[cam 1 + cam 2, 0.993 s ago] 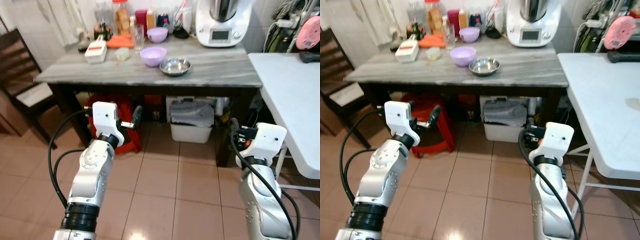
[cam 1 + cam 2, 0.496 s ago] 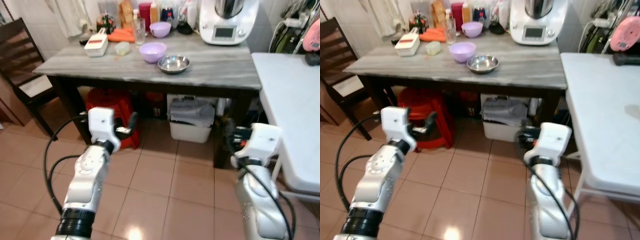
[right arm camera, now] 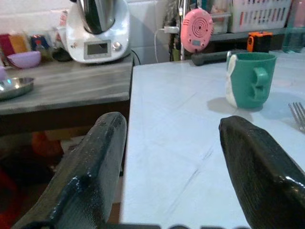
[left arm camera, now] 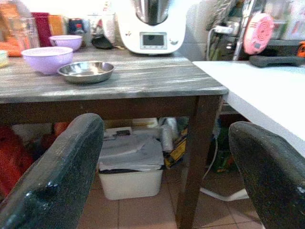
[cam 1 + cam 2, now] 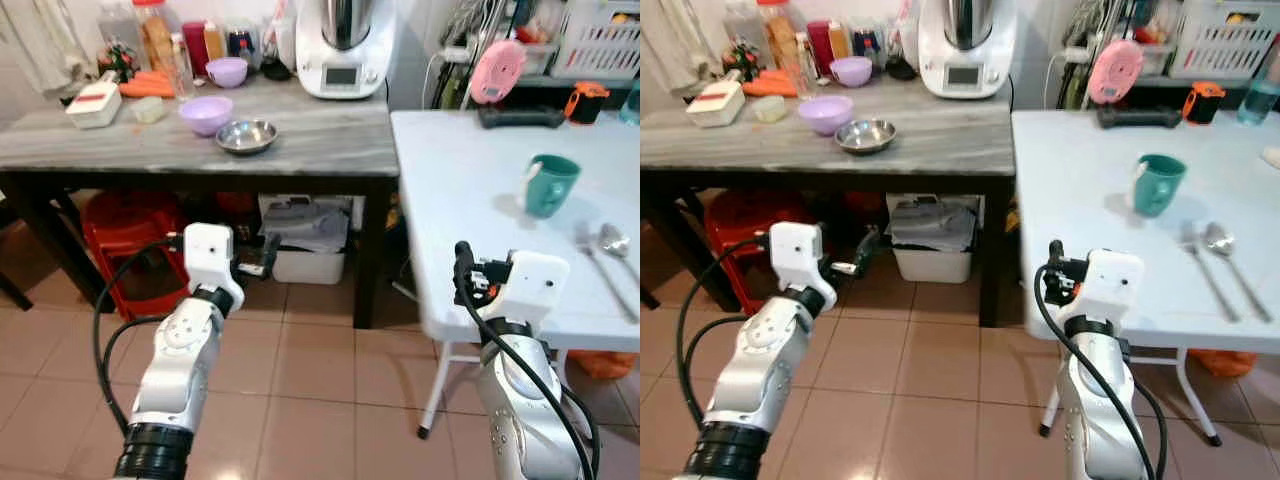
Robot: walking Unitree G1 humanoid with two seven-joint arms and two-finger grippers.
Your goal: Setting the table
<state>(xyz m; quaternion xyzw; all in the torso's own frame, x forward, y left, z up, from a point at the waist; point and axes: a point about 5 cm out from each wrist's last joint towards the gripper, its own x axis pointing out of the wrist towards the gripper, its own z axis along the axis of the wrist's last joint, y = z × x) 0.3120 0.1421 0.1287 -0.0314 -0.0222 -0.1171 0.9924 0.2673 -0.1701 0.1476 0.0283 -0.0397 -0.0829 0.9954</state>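
Two tables meet at a corner: a grey marble-topped table (image 5: 300, 150) on the robot's left, a white table (image 5: 470, 200) on its right.

Left gripper (image 4: 164, 186): held in front of the marble-topped table, above the height of its top, over the tiled floor (image 5: 300, 390). Fingers (image 4: 57, 176) spread wide, nothing between them, touching nothing. Past the gap, a white storage bin (image 4: 131, 162) sits under the table.

Right gripper (image 3: 174, 176): raised at the near edge of the white table, aimed across its top. Fingers (image 3: 90, 171) wide apart, empty, no contact that I can make out.

On the white table: green mug (image 5: 549, 184) upright, handle toward the robot's right; well beyond the right gripper. Fork (image 5: 592, 260) and spoon (image 5: 615, 243) lie side by side near the table's right side, to the right of the mug. Pink round device (image 5: 497, 72) and a dark bar-shaped item (image 5: 520, 115) at the far edge.

On the marble-topped table: steel bowl (image 5: 246, 135) just beside a purple bowl (image 5: 206, 113); a second, smaller purple bowl (image 5: 227, 71) farther back. White kitchen appliance (image 5: 345, 50) at the far right end. Bottles and jars along the back, too small to identify.

Red stool (image 5: 130, 240) under the table's left part.
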